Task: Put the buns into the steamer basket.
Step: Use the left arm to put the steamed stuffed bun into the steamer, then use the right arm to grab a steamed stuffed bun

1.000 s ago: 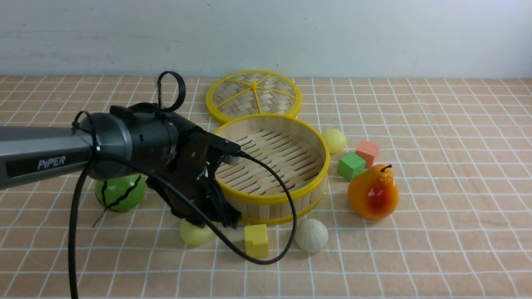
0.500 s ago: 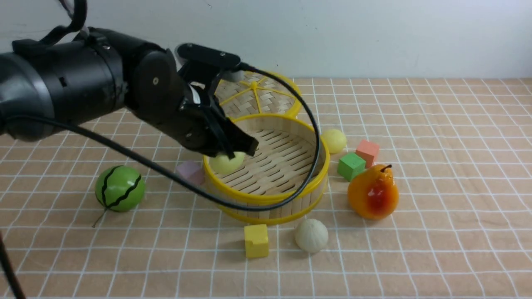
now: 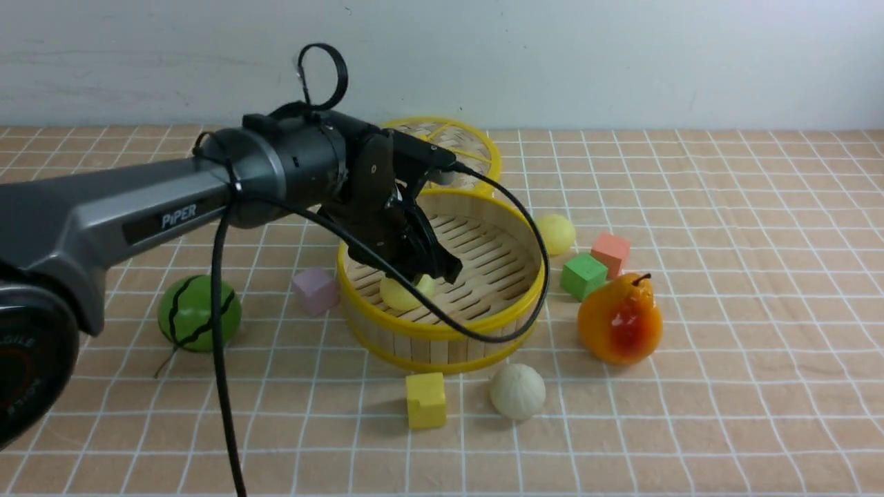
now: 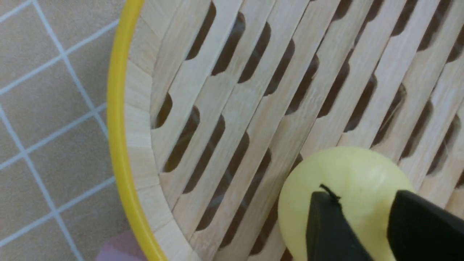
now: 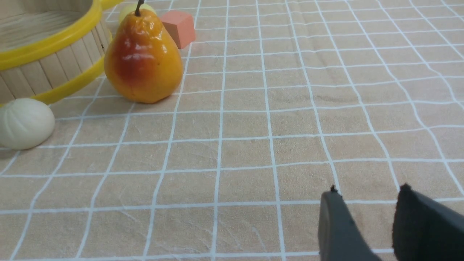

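My left gripper (image 3: 431, 270) reaches down inside the steamer basket (image 3: 539, 257), opening over a pale yellow bun (image 3: 400, 293) that sits low over the slatted floor near the basket's left front wall. In the left wrist view the bun (image 4: 348, 174) bulges round both sides of my gripper (image 4: 360, 194) beside the yellow rim (image 4: 116, 108). A second pale yellow bun (image 3: 556, 233) lies right of the basket. The off-white ridged bun (image 3: 518, 391) lies in front of it and shows in the right wrist view (image 5: 23, 123). My right gripper (image 5: 368, 190) is open, empty, low over the cloth.
The woven lid (image 3: 469, 148) lies behind the basket. A green watermelon ball (image 3: 199, 314) is at the left and an orange pear (image 3: 620, 319) at the right. Cubes lie around: pink (image 3: 315, 290), yellow (image 3: 425, 399), green (image 3: 583, 276), salmon (image 3: 611, 252).
My left gripper picked the pale yellow bun up from the cloth in front of the basket, carried it over the rim, and has now lowered it inside the basket.
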Controlling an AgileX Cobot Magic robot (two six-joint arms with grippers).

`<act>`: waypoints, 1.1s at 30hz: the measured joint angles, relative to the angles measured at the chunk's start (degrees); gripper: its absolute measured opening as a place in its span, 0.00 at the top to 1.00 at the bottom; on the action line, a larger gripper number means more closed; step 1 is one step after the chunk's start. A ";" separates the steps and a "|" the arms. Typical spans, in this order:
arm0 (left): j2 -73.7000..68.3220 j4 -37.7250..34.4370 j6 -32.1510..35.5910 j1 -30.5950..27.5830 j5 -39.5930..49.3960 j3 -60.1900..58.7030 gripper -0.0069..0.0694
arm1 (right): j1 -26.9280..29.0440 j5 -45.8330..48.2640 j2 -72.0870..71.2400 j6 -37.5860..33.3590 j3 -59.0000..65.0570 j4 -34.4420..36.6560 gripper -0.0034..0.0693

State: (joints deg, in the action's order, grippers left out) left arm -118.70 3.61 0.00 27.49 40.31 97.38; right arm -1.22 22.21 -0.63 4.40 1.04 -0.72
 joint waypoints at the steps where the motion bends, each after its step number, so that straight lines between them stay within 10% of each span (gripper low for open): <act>1: 0.74 0.00 -1.18 0.00 1.51 0.78 0.44 | 0.00 0.00 0.00 0.00 0.00 0.00 0.62; 8: 11.60 0.05 -6.63 0.00 13.06 2.83 0.31 | 0.00 0.00 0.00 0.00 0.00 0.00 0.62; 11: 14.62 0.04 -6.93 0.00 16.57 2.83 0.44 | 0.00 0.00 0.00 0.00 0.00 0.00 0.62; 14: 21.84 0.13 -7.18 0.00 20.82 -0.01 0.83 | 0.00 0.00 0.00 0.00 0.00 0.00 0.62; 17: 28.87 -0.81 -7.93 0.00 20.06 -6.21 0.93 | 0.00 0.00 0.00 0.00 0.00 0.00 0.62; 33: 83.50 -12.11 -10.20 0.00 -25.43 -68.72 0.93 | 0.00 0.00 0.00 0.00 0.00 0.00 0.62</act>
State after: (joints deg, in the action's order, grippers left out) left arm -35.20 -8.51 -10.20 27.49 14.89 28.66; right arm -1.22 22.21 -0.63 4.40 1.04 -0.72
